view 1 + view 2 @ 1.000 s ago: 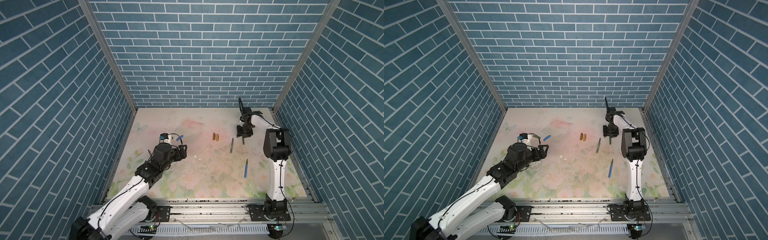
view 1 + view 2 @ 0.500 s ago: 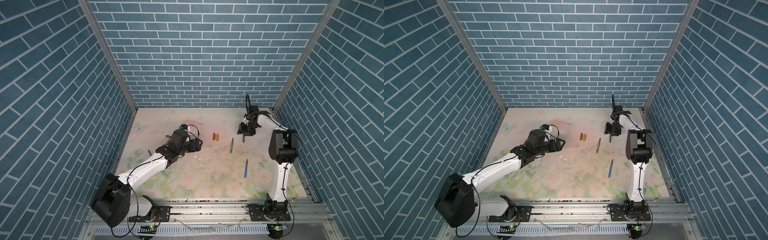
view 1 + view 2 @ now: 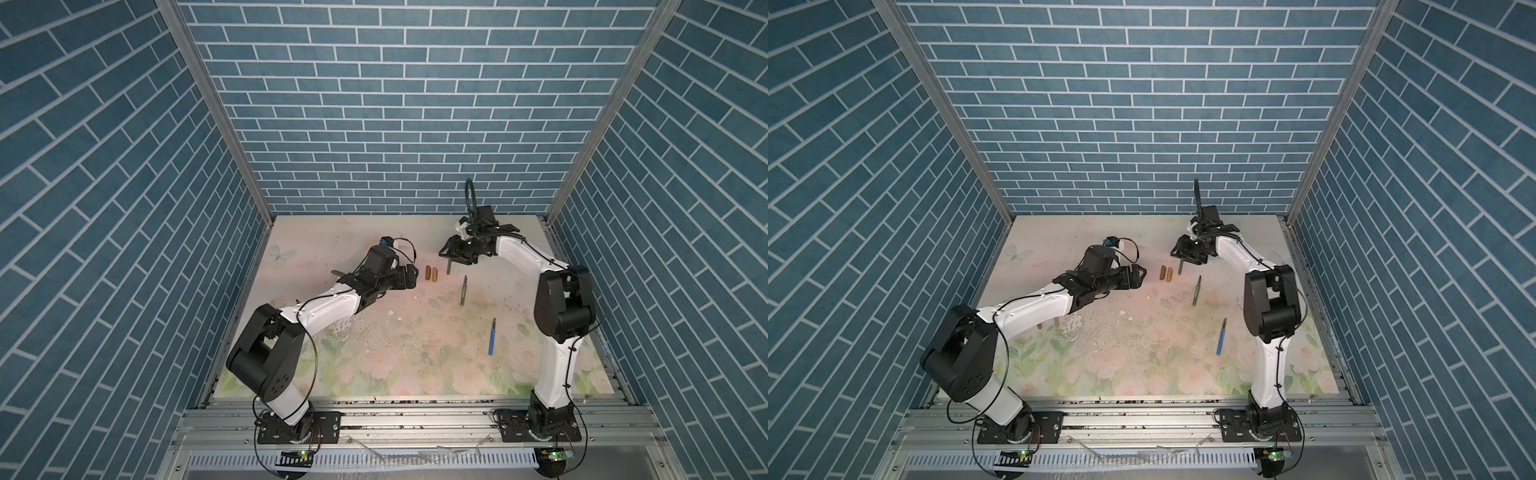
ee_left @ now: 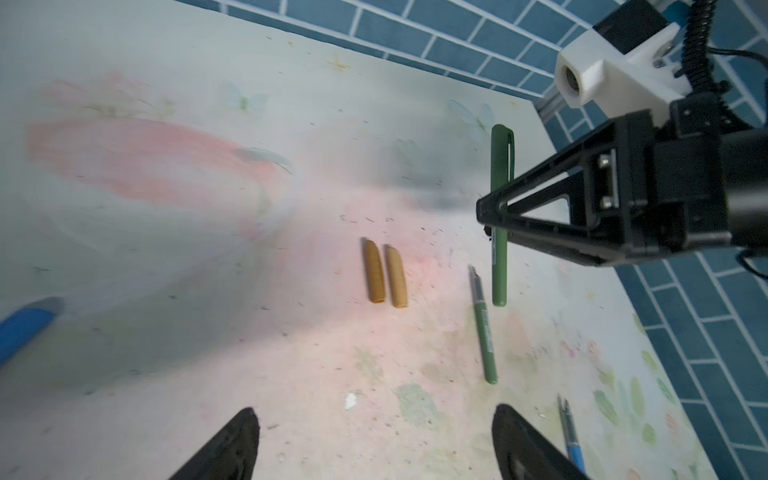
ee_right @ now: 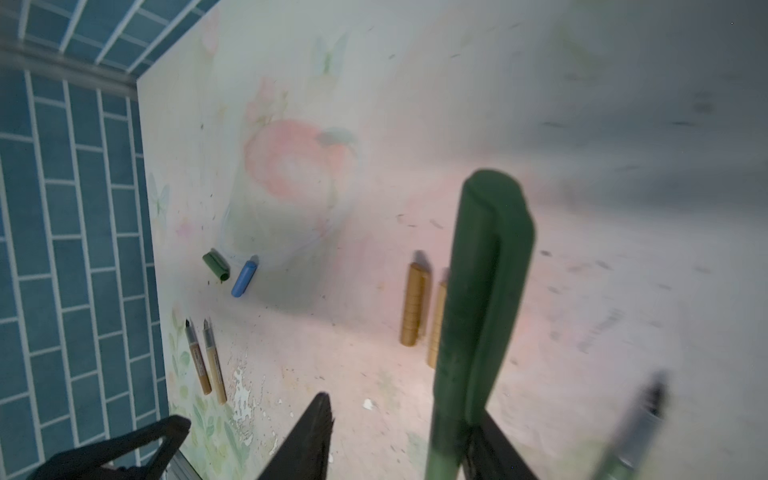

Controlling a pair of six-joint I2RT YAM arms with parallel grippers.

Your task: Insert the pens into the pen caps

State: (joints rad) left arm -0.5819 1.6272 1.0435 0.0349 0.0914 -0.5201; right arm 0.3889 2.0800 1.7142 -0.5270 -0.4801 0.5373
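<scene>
1. The right fingers [image 4: 488,208] are clamped on the held pen [image 4: 500,270], a green one raised near the back of the surface [image 3: 374,365]. We cannot tell if its lower end touches down. It may pivot or slip in that narrow grip when released.
2. The fitted cap [image 4: 500,153] sits on that pen's top. We cannot see whether it is pushed fully home, and if it is not, it could work loose.
3. The left fingers [image 3: 1136,276] are spread apart and empty, near the amber cap [image 4: 375,272] and the tan cap [image 4: 397,276]. These lie just beside each other, so a grab may catch both or send one rolling.
4. The loose green pen [image 4: 484,332] lies near the held pen. Setting the held pen down could knock it.
5. Both arms crowd the middle and could collide.
6. The brown pen [image 5: 197,357] and the tan pen [image 5: 215,361] lie side by side by the left wall. Their similar colours invite a wrong pairing.
7. The caps are the only containers. The fitted cap holds a pen.
8. The amber cap, the tan cap, the spare green cap [image 5: 216,266] and the blue cap [image 5: 244,278] lie on the surface, apparently empty.
9. The blue pen [image 3: 492,336] lies uncapped, front right.
</scene>
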